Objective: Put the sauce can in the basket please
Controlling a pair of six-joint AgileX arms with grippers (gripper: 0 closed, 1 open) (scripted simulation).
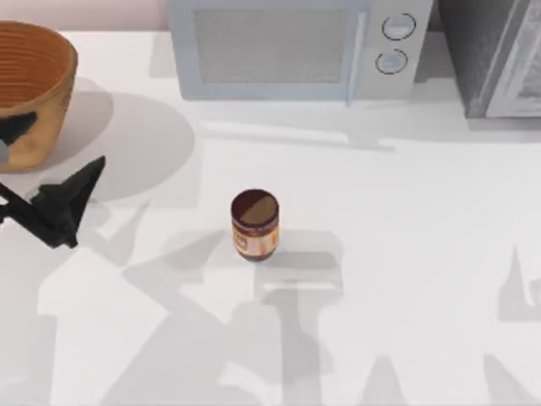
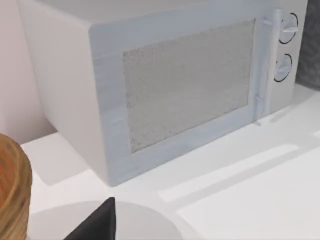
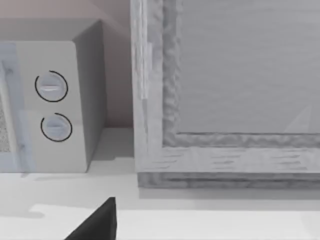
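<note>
The sauce can [image 1: 254, 224] stands upright near the middle of the table, with a dark maroon top and an orange and cream label. The woven basket [image 1: 46, 127] sits at the far left back corner, and its tan wall [image 2: 12, 190] also edges into the left wrist view. My left gripper [image 1: 63, 144] hovers at the table's left edge, just in front of the basket and well left of the can. It is open, with one black fingertip [image 1: 91, 173] pointing towards the can and nothing held. A dark part of my right gripper [image 3: 102, 222] shows in the right wrist view, facing the back right corner.
A white microwave [image 1: 287, 46] stands along the back edge, right of the basket. A grey cabinet-like box [image 1: 499, 59] fills the back right corner. White tabletop [image 1: 406, 254] stretches around the can and to its right.
</note>
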